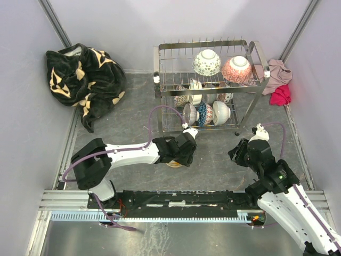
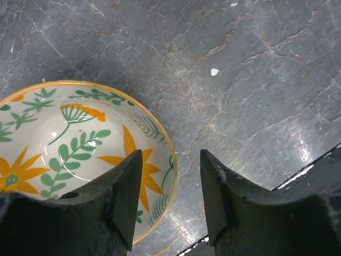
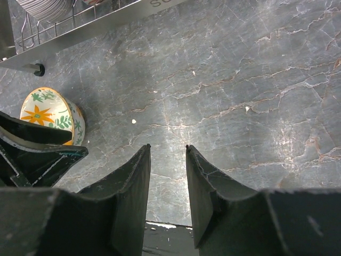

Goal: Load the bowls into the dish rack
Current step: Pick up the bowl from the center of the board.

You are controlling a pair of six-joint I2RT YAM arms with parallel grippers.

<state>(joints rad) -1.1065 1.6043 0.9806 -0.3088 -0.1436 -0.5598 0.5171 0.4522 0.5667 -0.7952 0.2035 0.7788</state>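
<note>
The cream ceramic bowl with orange flowers and green leaves (image 2: 64,144) sits upright on the grey marbled table (image 3: 256,80), just in front of the tall two-tier chrome wire dish rack (image 1: 210,46). The left gripper (image 2: 169,154) hangs over it with its jaws apart, one finger inside the rim and one outside, apparently so that closing would pinch the bowl's wall. The right gripper (image 3: 168,146) hovers over bare table nearby, jaws parted on nothing, probably to stand clear. One bowl is loose. The top tier holds two, a white-and-green one (image 1: 206,62) and a pink one (image 1: 236,69). The lower tier holds about six, partly hidden by wires.
</note>
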